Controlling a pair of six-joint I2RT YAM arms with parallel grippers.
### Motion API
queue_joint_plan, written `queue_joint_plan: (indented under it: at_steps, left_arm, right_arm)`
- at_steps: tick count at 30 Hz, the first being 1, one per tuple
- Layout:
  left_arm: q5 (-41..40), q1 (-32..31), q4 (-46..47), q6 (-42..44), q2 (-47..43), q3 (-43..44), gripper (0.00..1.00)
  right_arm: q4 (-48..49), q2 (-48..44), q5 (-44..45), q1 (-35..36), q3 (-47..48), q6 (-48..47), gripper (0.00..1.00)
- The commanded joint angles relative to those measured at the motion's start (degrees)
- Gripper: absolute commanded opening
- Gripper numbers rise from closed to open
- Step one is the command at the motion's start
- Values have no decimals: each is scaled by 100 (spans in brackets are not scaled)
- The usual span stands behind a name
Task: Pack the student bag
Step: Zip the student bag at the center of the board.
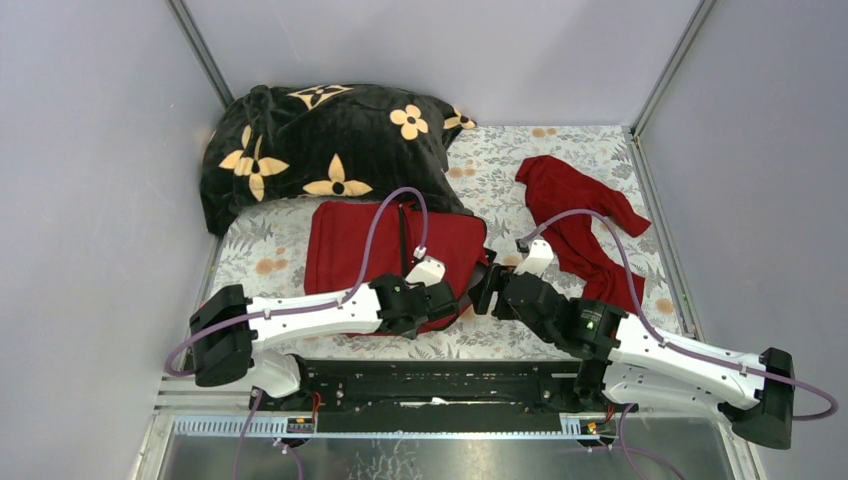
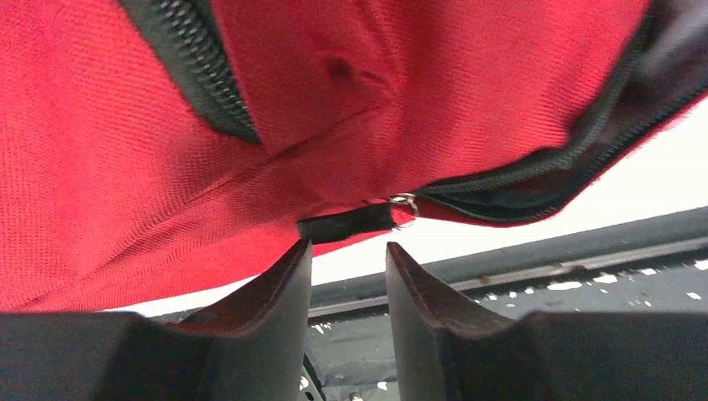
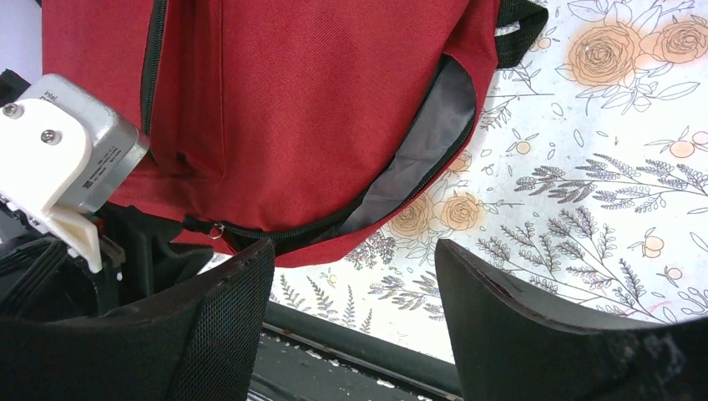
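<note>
Dark-red canvas of the student bag (image 1: pixel 338 238) lies flat on the middle of the tabletop (image 1: pixel 500 172), its near edge right in front of both arms. The left gripper (image 2: pixel 347 247) sits at that near edge with its jaws parted and nothing between them. The black zipper pull (image 2: pixel 346 224) hangs just past the fingertips, across the gap, and whether it touches them cannot be told. A small metal ring (image 2: pixel 404 203) joins the pull to the zipper, which gapes open to its right. The right gripper (image 3: pixel 355 255) is just beside the left one, at the bag's near right corner. Its jaws are spread wide and hold nothing, above the floral cloth and the open zipper, where grey lining (image 3: pixel 417 159) shows.

A pale cloth printed with roses and leafy sprigs covers the tabletop. A black plush blanket (image 1: pixel 320 140) with cream-orange flowers is heaped at the far left, touching the bag's far edge. A limp red garment (image 1: pixel 575 215) lies to the right, apart from the bag. Plain grey-lilac walls (image 1: pixel 90 150) with metal corner posts close in the space.
</note>
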Motion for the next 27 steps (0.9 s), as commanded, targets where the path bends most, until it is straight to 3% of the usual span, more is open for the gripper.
queue_joint_plan:
  at_steps: [1, 7, 17, 19, 21, 27]
  left_arm:
    - [-684, -38, 54, -321, -108, -248, 41]
    - [-801, -38, 512, -165, -350, -320, 39]
    - [-534, -58, 1066, 99, 91, -338, 39]
    - [-434, -79, 1157, 125, 84, -375, 28]
    - [-341, -82, 1213, 143, 75, -401, 2]
    - [189, -124, 1206, 132, -38, -343, 0]
  right_arm:
    - [74, -193, 251, 31, -126, 229, 77]
    - [194, -17, 63, 31, -193, 294, 77]
    - [455, 294, -160, 31, -335, 354, 77]
    - [475, 330, -181, 31, -358, 366, 78]
    - [486, 349, -202, 29, -374, 373, 78]
    - [238, 320, -209, 31, -348, 742, 77]
